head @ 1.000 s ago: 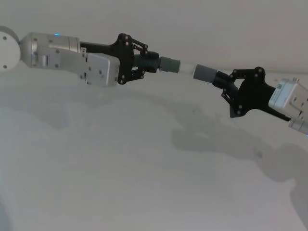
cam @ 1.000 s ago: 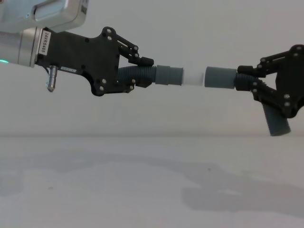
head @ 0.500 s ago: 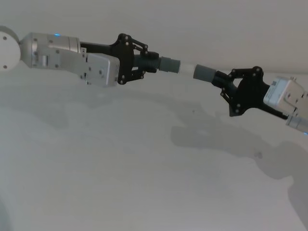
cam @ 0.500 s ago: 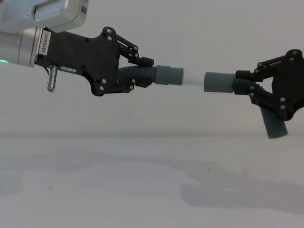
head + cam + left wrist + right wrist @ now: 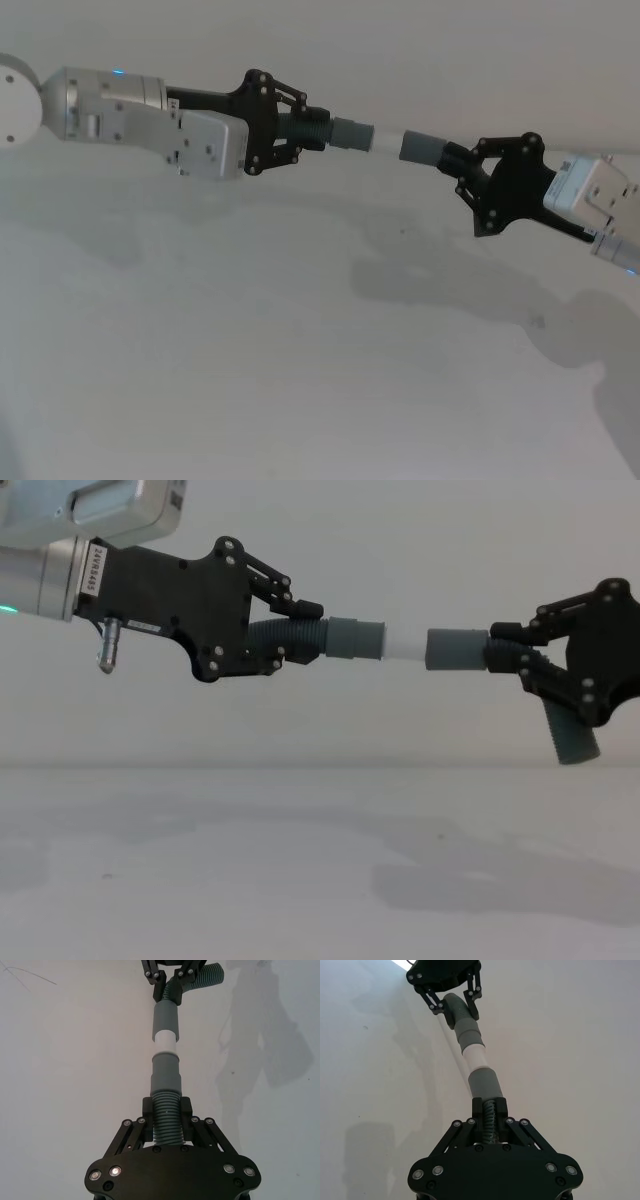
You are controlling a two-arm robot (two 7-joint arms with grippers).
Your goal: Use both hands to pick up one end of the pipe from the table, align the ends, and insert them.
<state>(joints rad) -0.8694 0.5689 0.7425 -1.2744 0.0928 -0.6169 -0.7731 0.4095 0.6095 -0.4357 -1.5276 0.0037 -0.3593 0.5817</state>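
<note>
Both grippers hold the pipe pieces in the air above the white table (image 5: 250, 360). My left gripper (image 5: 298, 632) is shut on the ribbed curved piece (image 5: 290, 641), whose grey collar (image 5: 355, 639) and white tip (image 5: 402, 645) point to the right. My right gripper (image 5: 508, 652) is shut on the elbow piece, and its socket (image 5: 455, 649) faces the tip. The tip meets the socket mouth and the two stand nearly in line. The left wrist view shows collar (image 5: 165, 1072), tip (image 5: 164, 1042) and socket (image 5: 165, 1015) in a row. The elbow's lower end (image 5: 575, 742) hangs down.
The table (image 5: 250, 880) below carries the arms' shadows. A pale wall stands behind.
My right gripper has shifted a little to the left with the elbow piece, bringing the socket mouth up to the white tip. The left gripper has not moved.
</note>
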